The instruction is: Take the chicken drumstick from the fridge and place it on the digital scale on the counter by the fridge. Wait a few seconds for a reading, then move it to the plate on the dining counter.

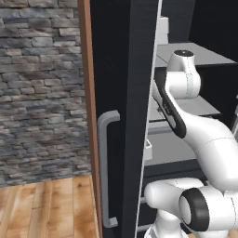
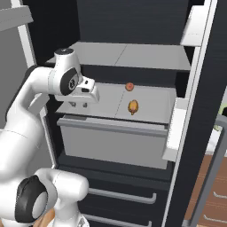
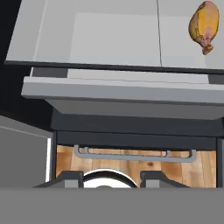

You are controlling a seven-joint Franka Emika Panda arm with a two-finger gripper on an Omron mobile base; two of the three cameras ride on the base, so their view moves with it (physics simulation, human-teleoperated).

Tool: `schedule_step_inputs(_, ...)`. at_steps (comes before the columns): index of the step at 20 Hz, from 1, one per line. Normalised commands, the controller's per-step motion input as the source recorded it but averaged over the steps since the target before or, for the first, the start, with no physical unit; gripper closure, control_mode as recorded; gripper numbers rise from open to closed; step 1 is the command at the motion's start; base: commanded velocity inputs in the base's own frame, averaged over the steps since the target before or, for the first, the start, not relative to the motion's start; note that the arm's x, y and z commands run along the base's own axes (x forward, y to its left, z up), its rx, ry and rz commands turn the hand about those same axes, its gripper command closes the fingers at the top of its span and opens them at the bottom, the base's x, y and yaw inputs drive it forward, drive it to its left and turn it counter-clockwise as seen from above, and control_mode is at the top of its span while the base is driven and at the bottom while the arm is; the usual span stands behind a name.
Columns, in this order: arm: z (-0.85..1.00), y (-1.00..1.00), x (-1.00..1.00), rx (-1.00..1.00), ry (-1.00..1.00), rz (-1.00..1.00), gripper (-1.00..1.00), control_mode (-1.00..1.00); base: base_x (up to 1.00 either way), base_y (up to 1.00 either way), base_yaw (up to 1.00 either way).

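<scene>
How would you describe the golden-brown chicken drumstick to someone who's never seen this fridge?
Look inside the open black fridge, on the pale grey shelf above the drawer. The golden-brown chicken drumstick lies near the front; it is elongated, unlike the small round reddish item behind it.

Small round reddish item [image 2: 129,86] behind chicken drumstick [image 2: 133,106] — too small to identify.

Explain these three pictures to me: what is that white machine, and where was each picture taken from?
It is a white robot arm reaching into an open black fridge. Two pictures come from cameras on its base, behind it to the left and right. The third looks along its hand. Its gripper hangs over the left of a pale grey shelf and holds nothing. On that shelf lie a golden-brown chicken drumstick, which it is meant to fetch, and behind it a small round reddish item. A drawer sits below.
</scene>
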Motion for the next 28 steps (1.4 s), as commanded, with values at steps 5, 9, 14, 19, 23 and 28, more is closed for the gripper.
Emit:
schedule_step_inputs(5,-0.01,0.05,-0.13,0.01,0.01,-0.04,-1.0,-1.0,0.0,0.0,0.0)
schedule_step_inputs(9,0.0,-0.31,-0.01,0.03,0.0,-0.02,-1.0,-1.0,0.0,0.0,0.0)
schedule_step_inputs(14,-0.09,-0.62,0.15,0.0,-0.03,0.0,-1.0,-1.0,0.0,0.0,0.0)
schedule_step_inputs(19,-0.28,-1.0,0.26,0.01,-0.02,0.0,-1.0,-1.0,0.0,0.0,0.0)
schedule_step_inputs(23,-0.32,-0.74,0.33,0.0,-0.04,0.0,-1.0,-1.0,0.0,0.0,0.0)
schedule_step_inputs(28,-0.31,-0.32,0.55,0.0,-0.04,0.0,-1.0,-1.0,0.0,0.0,0.0)
